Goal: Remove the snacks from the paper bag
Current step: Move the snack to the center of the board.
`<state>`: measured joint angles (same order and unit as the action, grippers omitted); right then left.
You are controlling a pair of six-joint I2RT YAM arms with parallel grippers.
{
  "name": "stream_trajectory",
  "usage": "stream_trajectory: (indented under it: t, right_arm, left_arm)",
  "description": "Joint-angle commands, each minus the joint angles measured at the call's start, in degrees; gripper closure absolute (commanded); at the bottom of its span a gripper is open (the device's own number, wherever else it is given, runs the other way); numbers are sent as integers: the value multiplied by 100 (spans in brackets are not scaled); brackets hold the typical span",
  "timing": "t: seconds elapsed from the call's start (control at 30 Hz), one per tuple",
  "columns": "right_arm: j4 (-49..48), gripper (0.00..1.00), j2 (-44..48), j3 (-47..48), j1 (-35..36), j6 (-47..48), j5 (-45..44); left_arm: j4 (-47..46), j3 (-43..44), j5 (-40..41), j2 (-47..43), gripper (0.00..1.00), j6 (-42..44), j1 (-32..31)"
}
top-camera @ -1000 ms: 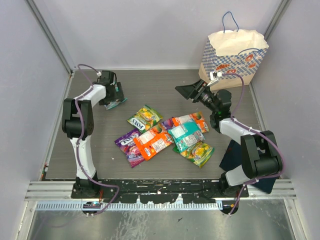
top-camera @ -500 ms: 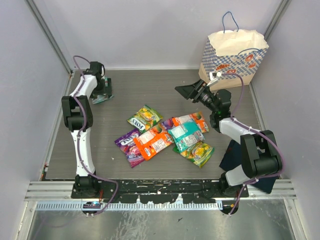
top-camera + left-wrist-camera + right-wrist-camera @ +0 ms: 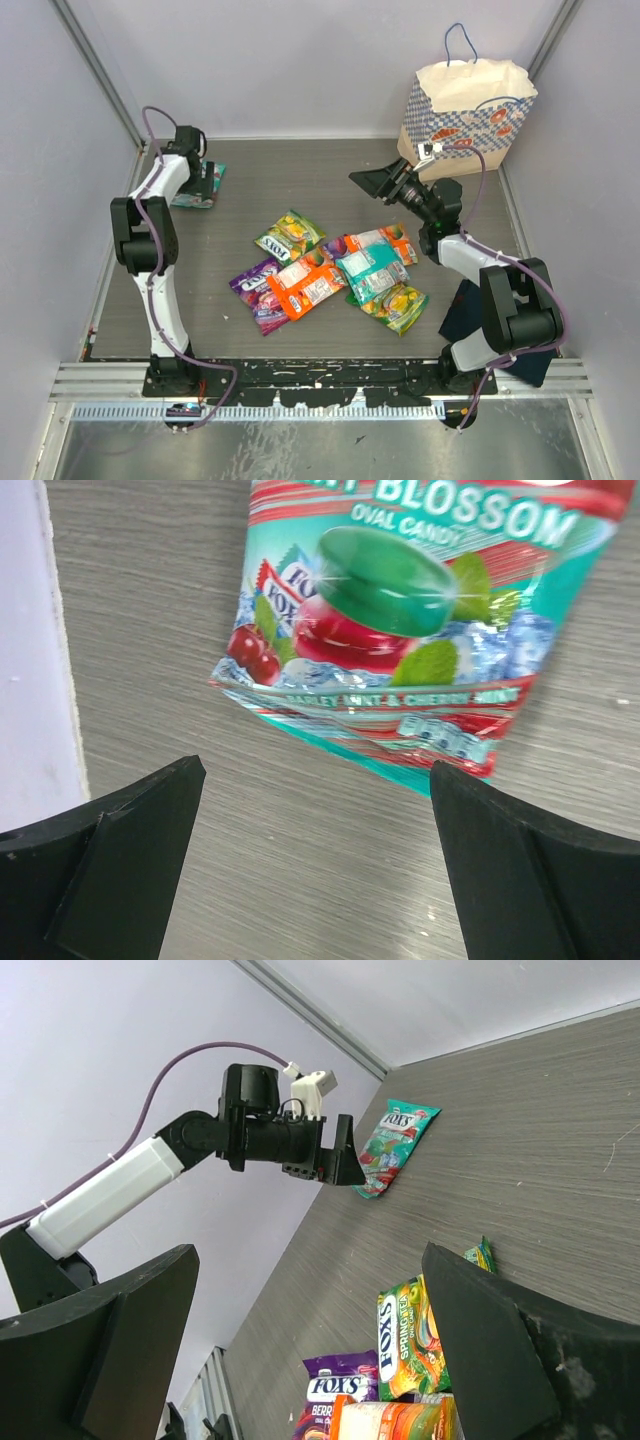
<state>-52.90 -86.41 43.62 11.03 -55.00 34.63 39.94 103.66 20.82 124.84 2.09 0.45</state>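
A pile of snacks lies mid-table: a green-yellow packet (image 3: 290, 235), a purple one (image 3: 257, 289), an orange one (image 3: 306, 284), a teal one (image 3: 369, 270) and others. One more teal packet (image 3: 195, 188) lies flat in the back-left corner, also in the left wrist view (image 3: 390, 610). My left gripper (image 3: 203, 172) is open and empty just above it (image 3: 315, 770). The paper bag (image 3: 465, 105) stands upright at the back right. My right gripper (image 3: 375, 183) hangs open and empty in front of the bag, above the table (image 3: 310, 1252).
A dark navy cloth (image 3: 468, 312) lies beside the right arm's base. The left wall (image 3: 25, 650) is close to the corner packet. The right wrist view shows the left arm (image 3: 250, 1140), the corner packet (image 3: 395, 1145) and the green packet (image 3: 412, 1335).
My left gripper moved left toward the back-left corner together with the teal packet. The packet now lies flat on the table, clear of the open jaws. The right arm has not moved.
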Motion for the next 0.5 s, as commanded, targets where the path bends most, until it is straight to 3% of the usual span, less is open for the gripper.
stream_trajectory:
  t: [0.0, 0.47]
  right_arm:
    - [-403, 0, 82, 165, -22, -35, 95]
    - [-230, 0, 116, 165, -27, 128, 87]
  left_arm:
    - [-164, 44, -507, -430, 2, -413, -61]
    - [-287, -21, -1831, 323, 0, -949, 425]
